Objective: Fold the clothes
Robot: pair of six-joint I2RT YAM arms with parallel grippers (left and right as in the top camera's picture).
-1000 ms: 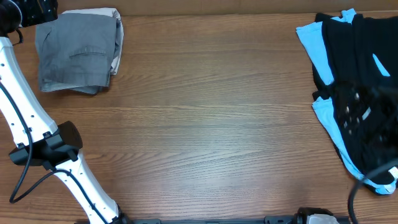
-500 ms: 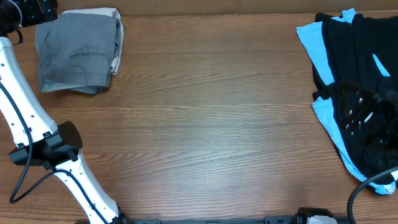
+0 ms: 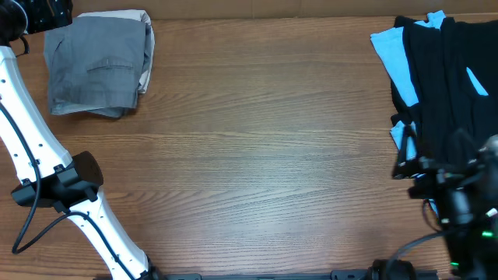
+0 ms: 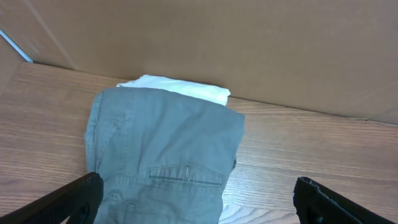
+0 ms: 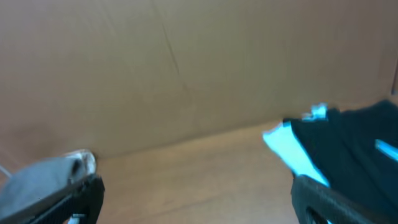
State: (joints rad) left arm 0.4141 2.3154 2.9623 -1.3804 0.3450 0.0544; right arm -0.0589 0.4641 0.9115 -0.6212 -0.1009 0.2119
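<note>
The left claw [image 4: 199, 190] hovers at the far-left corner of the worktop [image 3: 264, 140], its 2 fingers [image 4: 74, 199] spread wide and gripping nothing. Below it lie the grey shorts [image 3: 93, 70], folded into a compact block on top of a pale beige garment [image 3: 145, 43] that peeks out at the back and right edges. At the far right, a black garment [image 3: 451, 78] sprawls unfolded over a light blue garment [image 3: 387, 45]. The right claw [image 5: 196, 190], blurred, is parted wide and empty, above that pile's near end.
</note>
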